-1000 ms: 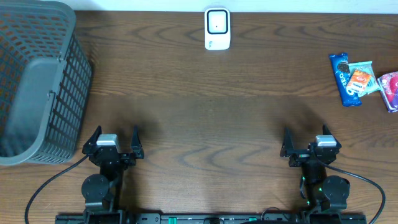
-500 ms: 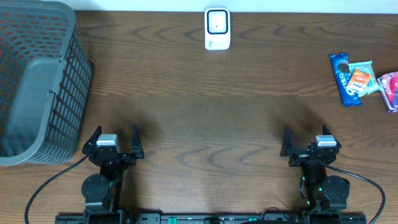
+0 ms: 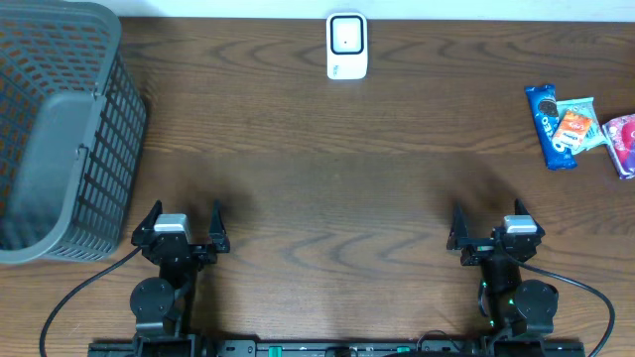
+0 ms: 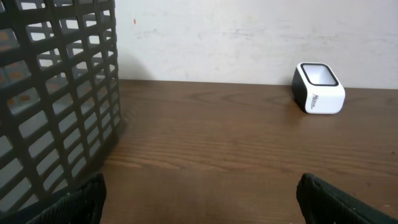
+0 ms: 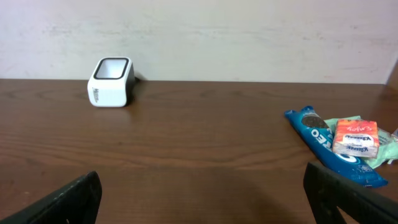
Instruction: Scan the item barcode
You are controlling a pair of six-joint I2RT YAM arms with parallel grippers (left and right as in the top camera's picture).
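Blue snack packet point(image 3: 549, 127) at right edge of overhead frame, long axis near vertical, up-right of right claw point(image 3: 486, 213); left claw point(image 3: 186, 210) far off; both wide, empty; scanner point(image 3: 346, 46) top centre

OREO on the blue packet point(image 3: 545, 111)
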